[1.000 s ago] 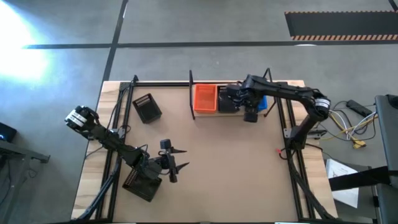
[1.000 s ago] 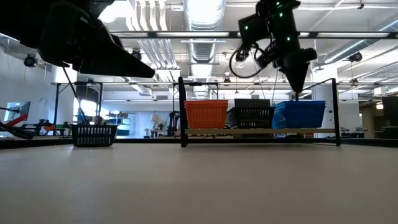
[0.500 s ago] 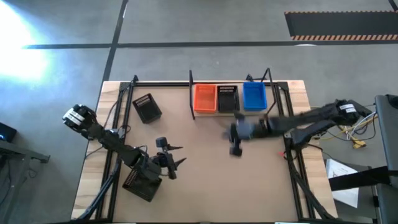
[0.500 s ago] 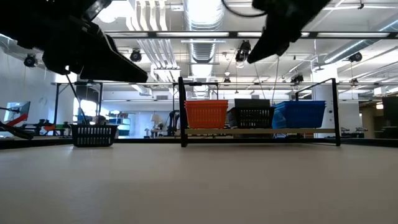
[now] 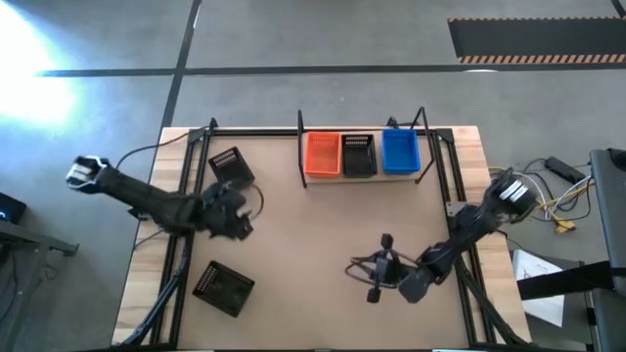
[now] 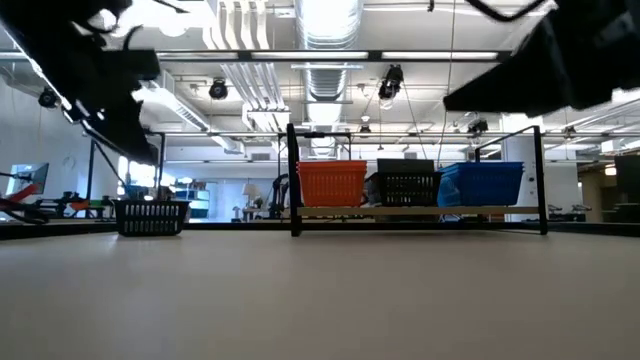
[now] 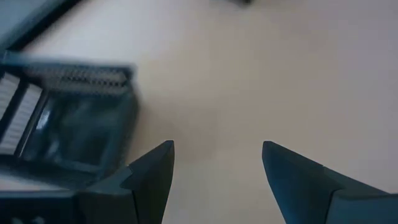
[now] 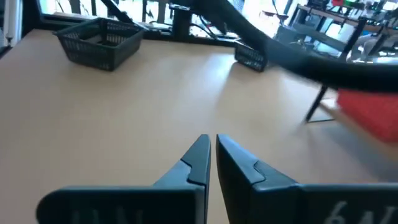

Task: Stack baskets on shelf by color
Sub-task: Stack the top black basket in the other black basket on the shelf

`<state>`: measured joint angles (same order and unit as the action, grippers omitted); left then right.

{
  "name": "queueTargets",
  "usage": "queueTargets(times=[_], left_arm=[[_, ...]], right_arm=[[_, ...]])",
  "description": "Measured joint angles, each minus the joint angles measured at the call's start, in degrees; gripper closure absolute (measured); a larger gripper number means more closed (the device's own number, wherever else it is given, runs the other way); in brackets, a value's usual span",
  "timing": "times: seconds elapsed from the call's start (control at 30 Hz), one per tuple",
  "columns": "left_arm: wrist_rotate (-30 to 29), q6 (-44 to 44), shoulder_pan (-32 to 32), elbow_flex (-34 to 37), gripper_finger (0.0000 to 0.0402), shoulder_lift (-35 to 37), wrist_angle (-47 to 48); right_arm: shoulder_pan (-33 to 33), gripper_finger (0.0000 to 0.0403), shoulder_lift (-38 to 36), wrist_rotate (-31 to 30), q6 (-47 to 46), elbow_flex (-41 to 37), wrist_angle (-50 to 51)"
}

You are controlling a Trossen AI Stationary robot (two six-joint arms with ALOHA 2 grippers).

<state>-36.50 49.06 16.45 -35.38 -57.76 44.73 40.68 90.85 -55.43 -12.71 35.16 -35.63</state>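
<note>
Partly blurred, a black basket (image 7: pixel 68 134) sits beside the spread left pincer (image 7: pixel 214 165).

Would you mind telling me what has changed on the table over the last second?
The right gripper left the shelf, swung back to the near side of the table and shut empty. The left gripper, open, moved from the near black basket toward the far black basket. The orange basket, the black one and the blue one stayed on the shelf; neither loose basket moved.
</note>
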Motion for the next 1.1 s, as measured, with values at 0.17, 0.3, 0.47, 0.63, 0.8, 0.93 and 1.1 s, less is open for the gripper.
queueTargets(times=[0.17, 0.3, 0.47, 0.63, 0.8, 0.93, 1.1], left_arm=[[6.56, -9.33, -16.46, 2.45, 0.0173, 1.95, -0.32], [10.47, -17.53, -28.85, 3.54, 0.0173, -0.15, -0.71], [11.64, -26.88, -37.17, 3.59, 0.0179, -4.96, -3.68], [15.56, -34.47, -38.87, 3.54, 0.0226, -11.20, -11.07], [15.87, -36.41, -37.95, 2.17, 0.0313, -17.09, -12.80], [17.68, -36.33, -34.18, 1.02, 0.0390, -18.38, -12.86], [26.52, -36.59, -24.25, -0.27, 0.0398, -17.06, -12.81]], right_arm=[[0.33, 0.0385, 9.98, -0.16, -0.28, 0.57, -11.03], [0.71, 0.0385, 14.70, -0.15, -0.33, 3.13, -11.81], [0.86, 0.0385, 16.20, -0.06, 3.08, 5.90, -11.24], [2.18, 0.0385, 13.21, -0.07, 7.80, 6.80, -11.27], [4.47, 0.0385, 10.10, -0.12, 10.61, 6.78, -11.15], [6.17, 0.0385, 8.86, -0.14, 11.78, 6.77, -11.12], [6.85, 0.0385, 9.31, -0.15, 10.96, 6.67, -10.85]])
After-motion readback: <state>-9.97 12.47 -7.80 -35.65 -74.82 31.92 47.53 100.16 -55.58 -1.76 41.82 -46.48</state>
